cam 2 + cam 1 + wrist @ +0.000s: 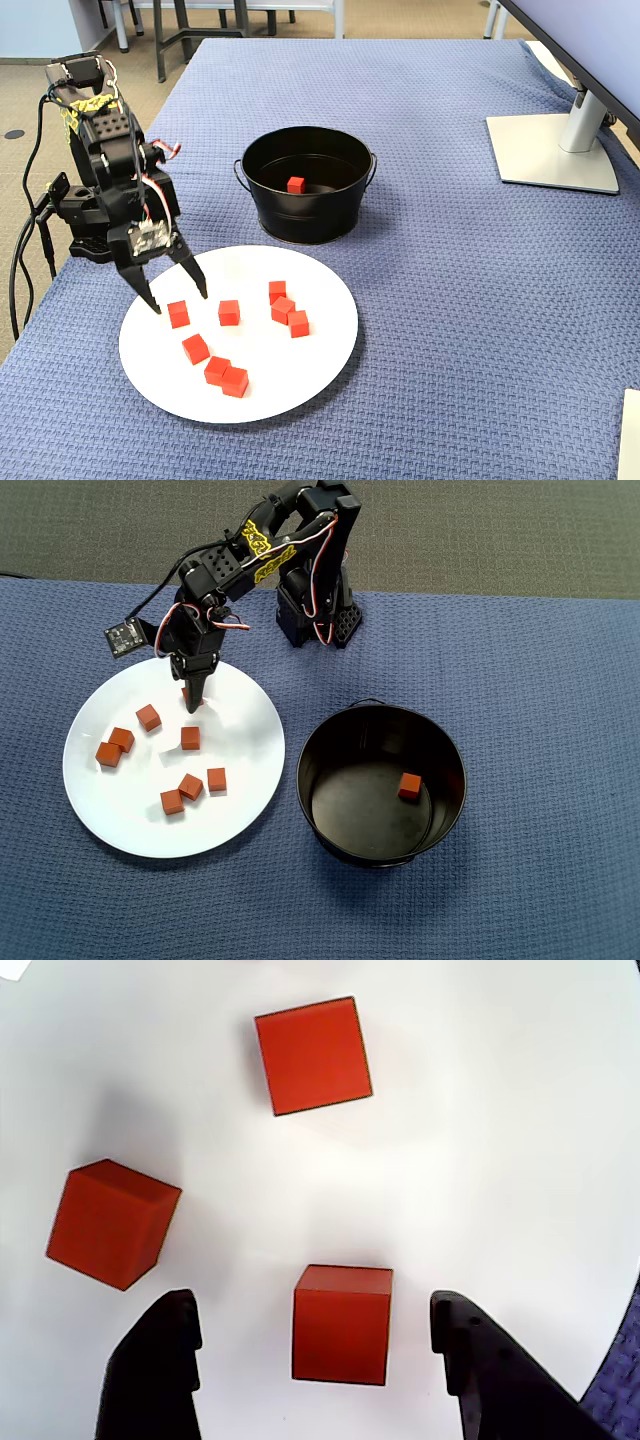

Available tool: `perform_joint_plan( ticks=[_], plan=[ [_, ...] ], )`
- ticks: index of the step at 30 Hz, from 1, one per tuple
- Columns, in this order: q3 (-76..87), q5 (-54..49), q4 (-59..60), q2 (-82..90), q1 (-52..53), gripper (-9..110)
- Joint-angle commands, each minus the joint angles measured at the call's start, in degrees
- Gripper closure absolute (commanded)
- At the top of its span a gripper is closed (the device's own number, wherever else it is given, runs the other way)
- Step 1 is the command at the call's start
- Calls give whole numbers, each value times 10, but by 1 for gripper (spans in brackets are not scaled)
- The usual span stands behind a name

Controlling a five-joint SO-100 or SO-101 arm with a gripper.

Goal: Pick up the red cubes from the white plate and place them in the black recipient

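red cube [341, 1324] sits between my spread gripper [315, 1335] in the wrist view; overhead, fingers [192, 695] hide it. monitor stand [556, 148] shows only in the fixed view.

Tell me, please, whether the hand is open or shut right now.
Open. In the wrist view the hand has its fingers spread on either side of a red cube on the white plate, with gaps both sides.
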Motion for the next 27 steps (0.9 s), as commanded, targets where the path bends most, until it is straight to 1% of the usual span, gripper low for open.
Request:
perform_joint_plan(
  ticks=[1, 5, 9, 17, 19, 22, 25, 27],
  plan=[
    [4, 10, -33, -10, 8, 79],
    [-2, 57, -33, -33, 3, 80],
    [12, 81, -31, -41, -11, 81],
    [35, 88, -44, -49, -21, 87],
    [40, 86, -56, -52, -21, 91],
    [45, 99, -83, -58, -24, 101],
    [37, 136, -90, -48, -40, 101],
    [-12, 190, -41, -19, -63, 101]
  ],
)
